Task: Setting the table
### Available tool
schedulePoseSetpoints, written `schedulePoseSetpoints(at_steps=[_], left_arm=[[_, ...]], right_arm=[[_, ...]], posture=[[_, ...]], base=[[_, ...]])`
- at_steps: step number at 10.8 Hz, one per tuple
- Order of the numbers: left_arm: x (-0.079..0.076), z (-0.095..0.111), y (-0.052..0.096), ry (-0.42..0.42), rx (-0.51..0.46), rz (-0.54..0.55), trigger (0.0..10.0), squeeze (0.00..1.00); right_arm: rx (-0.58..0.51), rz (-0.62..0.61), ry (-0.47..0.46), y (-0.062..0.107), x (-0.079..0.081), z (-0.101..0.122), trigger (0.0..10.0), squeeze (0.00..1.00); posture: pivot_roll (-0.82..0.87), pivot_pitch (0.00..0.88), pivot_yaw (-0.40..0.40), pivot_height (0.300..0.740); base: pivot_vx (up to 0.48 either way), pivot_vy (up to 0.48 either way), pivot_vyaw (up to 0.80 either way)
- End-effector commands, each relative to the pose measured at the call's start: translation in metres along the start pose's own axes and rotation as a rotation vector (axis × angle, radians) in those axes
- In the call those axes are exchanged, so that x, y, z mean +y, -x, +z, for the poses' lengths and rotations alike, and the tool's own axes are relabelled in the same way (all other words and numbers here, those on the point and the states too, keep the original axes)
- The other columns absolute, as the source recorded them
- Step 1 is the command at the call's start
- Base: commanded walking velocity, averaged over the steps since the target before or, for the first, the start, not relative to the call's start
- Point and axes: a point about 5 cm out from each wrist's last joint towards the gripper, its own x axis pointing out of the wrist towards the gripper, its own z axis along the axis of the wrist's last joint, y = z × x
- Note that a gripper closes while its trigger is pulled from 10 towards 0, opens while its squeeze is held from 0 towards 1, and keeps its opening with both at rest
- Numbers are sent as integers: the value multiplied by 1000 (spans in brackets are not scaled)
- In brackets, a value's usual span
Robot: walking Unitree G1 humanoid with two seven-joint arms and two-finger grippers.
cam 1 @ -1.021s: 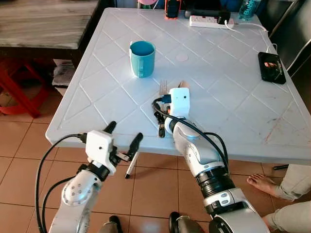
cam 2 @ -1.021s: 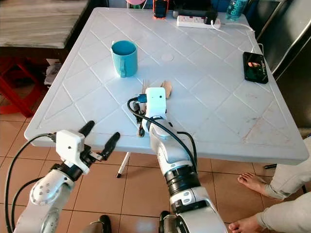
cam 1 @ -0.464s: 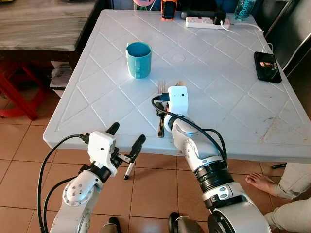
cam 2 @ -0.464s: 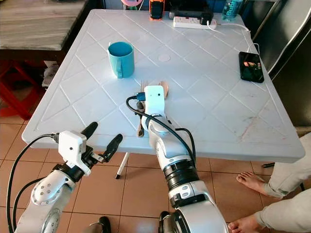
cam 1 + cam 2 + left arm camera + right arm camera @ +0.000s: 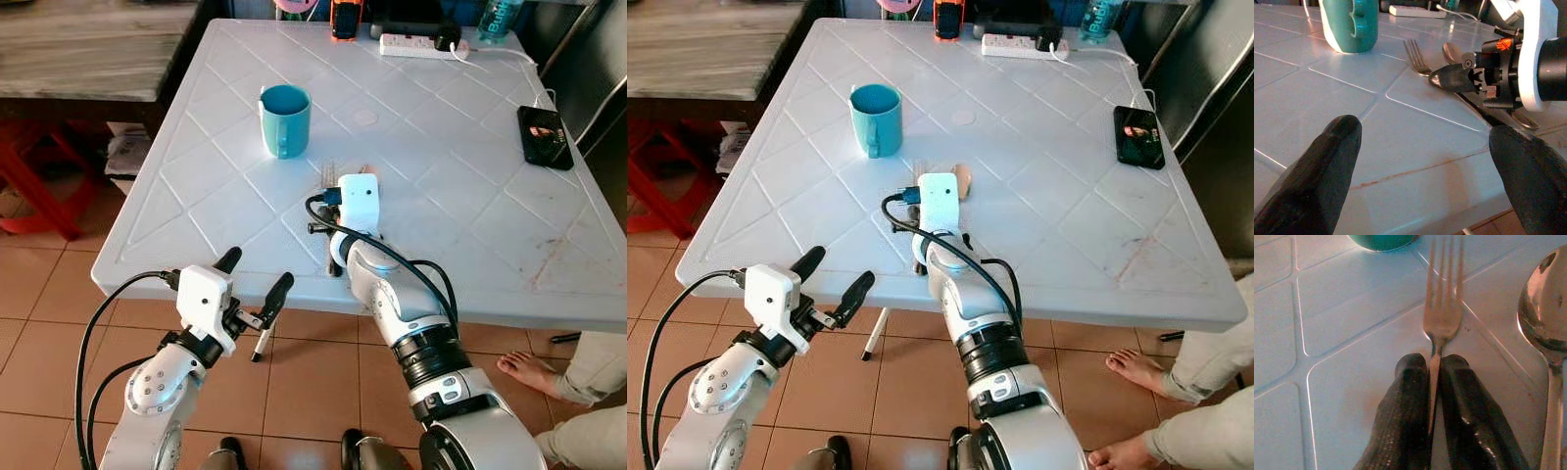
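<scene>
No readable text, labels, brands or numbers; the orange mark on the right gripper [image 5: 1503,44] is too small to make out

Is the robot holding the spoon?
No, the right gripper's fingers pinch the fork's handle; the spoon lies beside it.

Two black fingertips [image 5: 1327,166] of left gripper [image 5: 1425,178] spread wide in foreground, hovering at near edge of white table [image 5: 1400,142]; nothing between them. Table surface scored with diagonal grooves. Teal mug [image 5: 1350,24] standing upright at far side. Fork [image 5: 1415,54] lying flat, tines toward mug. Spoon [image 5: 1452,49] bowl just beside fork. Right gripper [image 5: 1449,78] low over table, black fingers closed on fork handle; white wrist housing [image 5: 1535,54] and orange mark behind. Power strip [image 5: 1415,11] at far edge, cable attached.
</scene>
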Motion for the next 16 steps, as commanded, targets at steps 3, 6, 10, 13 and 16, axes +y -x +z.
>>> schedulePoseSetpoints(at_steps=[3, 6, 10, 13, 16], left_arm=[[-2, -3, 1, -8, 12, -11, 10000, 0], [16, 4, -7, -61, -21, 135, 10000, 0], [22, 8, -16, -68, -46, 222, 10000, 0], [30, 6, -19, -84, -28, 321, 10000, 0], [35, 4, -21, -40, -7, 362, 10000, 0]], right_arm=[[144, -40, 12, 6, -11, -39, 0, 0], [-90, -68, 113, 18, -22, -8, 0, 0], [-290, -105, 141, 43, -31, 13, 0, 0], [-381, -119, 151, 56, -37, 25, 8118, 0], [-441, -156, 165, 74, -54, 26, 10000, 0]], posture=[[-28, 269, -8, 740], [-32, 265, 2, 740], [-50, 259, 8, 740], [-53, 253, 9, 740], [-56, 249, 7, 740]], base=[[0, 0, 0], [0, 0, 0], [0, 0, 0], [0, 0, 0], [0, 0, 0]])
